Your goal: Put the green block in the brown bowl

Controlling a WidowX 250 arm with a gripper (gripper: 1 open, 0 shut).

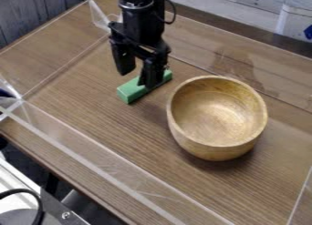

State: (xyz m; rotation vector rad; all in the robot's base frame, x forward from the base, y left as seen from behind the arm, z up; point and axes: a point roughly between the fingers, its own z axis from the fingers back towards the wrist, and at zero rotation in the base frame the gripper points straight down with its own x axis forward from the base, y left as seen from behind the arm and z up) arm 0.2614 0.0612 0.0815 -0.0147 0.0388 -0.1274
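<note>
A small bright green block (130, 91) lies flat on the wooden table, just left of the brown bowl (217, 117). The bowl is round, light wood, with a thick rim and nothing in its hollow. My black gripper (138, 74) points straight down over the far end of the block. Its fingers (122, 61) stand open, one on each side of the block, and the right one hides part of its middle. I cannot tell whether they touch it.
Clear plastic walls (73, 142) fence the table at the front and left. A white object (293, 19) sits at the back right corner. Bare wood lies in front of the bowl and block.
</note>
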